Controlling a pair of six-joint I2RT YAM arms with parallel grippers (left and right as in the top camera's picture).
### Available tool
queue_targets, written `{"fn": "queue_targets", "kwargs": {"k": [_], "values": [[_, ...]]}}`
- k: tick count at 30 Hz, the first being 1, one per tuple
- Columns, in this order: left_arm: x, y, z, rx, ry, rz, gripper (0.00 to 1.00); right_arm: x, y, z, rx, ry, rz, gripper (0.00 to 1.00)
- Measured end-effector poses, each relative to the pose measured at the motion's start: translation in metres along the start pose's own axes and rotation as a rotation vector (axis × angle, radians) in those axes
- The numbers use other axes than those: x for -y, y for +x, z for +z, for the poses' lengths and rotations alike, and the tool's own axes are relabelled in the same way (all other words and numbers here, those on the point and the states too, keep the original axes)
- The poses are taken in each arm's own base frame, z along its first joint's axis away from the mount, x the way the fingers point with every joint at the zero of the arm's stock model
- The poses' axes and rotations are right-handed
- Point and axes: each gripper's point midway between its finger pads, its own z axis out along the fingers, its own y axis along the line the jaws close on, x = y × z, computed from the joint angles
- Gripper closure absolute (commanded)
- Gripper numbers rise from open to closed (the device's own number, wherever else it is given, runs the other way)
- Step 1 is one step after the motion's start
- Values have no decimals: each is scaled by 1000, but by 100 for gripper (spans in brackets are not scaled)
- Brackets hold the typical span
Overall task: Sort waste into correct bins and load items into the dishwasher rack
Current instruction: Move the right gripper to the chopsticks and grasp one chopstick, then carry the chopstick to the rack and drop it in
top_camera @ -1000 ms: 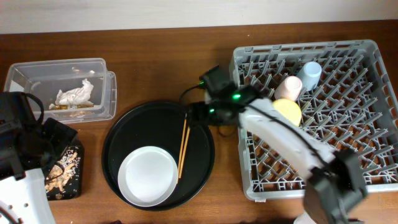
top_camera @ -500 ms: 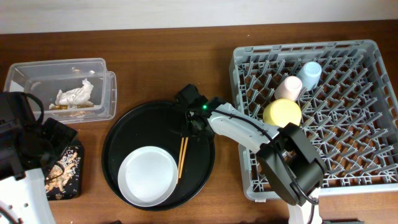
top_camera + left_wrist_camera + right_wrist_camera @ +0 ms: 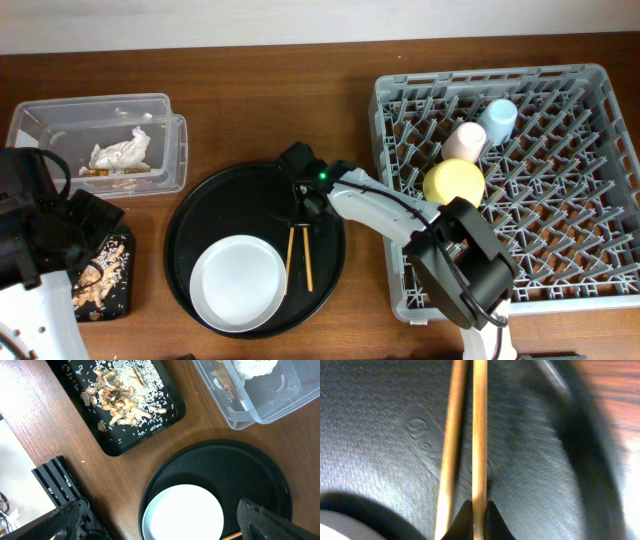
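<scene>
Only from overhead: rack at the right, with bowl, pink cup and blue cup in its upper left part; clear box at the far left, napkin inside; right gripper low over the round tray, at the upper ends of the chopsticks.

Only from the right wrist: fingertips pressed together on the right-hand stick, pinching it at its near end; left-hand stick passing just beside the left fingertip, outside the pinch as far as can be told.

Only from the left wrist: left gripper spread wide, holding nothing, plate showing between its fingers; scraps heaped in the flat tray, just beside the box.

Chopsticks on the round tray, right of the plate; long axes running up and down the overhead picture; upper ends close together at the gripper, lower ends splayed in a narrow V toward the tray's near rim; left stick's lower end just beside the plate's edge.
</scene>
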Motion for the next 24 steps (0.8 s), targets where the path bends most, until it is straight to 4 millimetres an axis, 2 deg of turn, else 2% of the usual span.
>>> {"fn": "queue_targets", "kwargs": {"k": [2, 4, 7, 8, 10, 13, 17, 18, 19, 20, 21, 22, 24], "values": [[0, 0, 0, 0, 0, 0, 1, 7, -11, -22, 20, -5, 2, 96], [0, 0, 0, 0, 0, 0, 1, 17, -40, -71, 102, -33, -13, 96], [0, 0, 0, 0, 0, 0, 1, 42, -79, -160, 286, -64, -102, 96], [0, 0, 0, 0, 0, 0, 1, 55, -83, -181, 319, -47, -147, 96], [0, 0, 0, 0, 0, 0, 1, 83, -80, -200, 321, 20, -204, 96], [0, 0, 0, 0, 0, 0, 1, 113, -82, -192, 281, 91, -219, 96], [0, 0, 0, 0, 0, 0, 1, 141, -86, -170, 223, 142, -211, 94], [0, 0, 0, 0, 0, 0, 1, 144, -87, -167, 216, 148, -208, 91], [0, 0, 0, 0, 0, 0, 1, 148, -90, -162, 212, 155, -208, 82], [0, 0, 0, 0, 0, 0, 1, 150, -93, -158, 212, 160, -212, 65], [0, 0, 0, 0, 0, 0, 1, 150, -95, -153, 209, 162, -212, 57], [0, 0, 0, 0, 0, 0, 1, 151, -96, -149, 205, 165, -213, 50], [0, 0, 0, 0, 0, 0, 1, 153, -97, -143, 195, 171, -205, 45]]}}
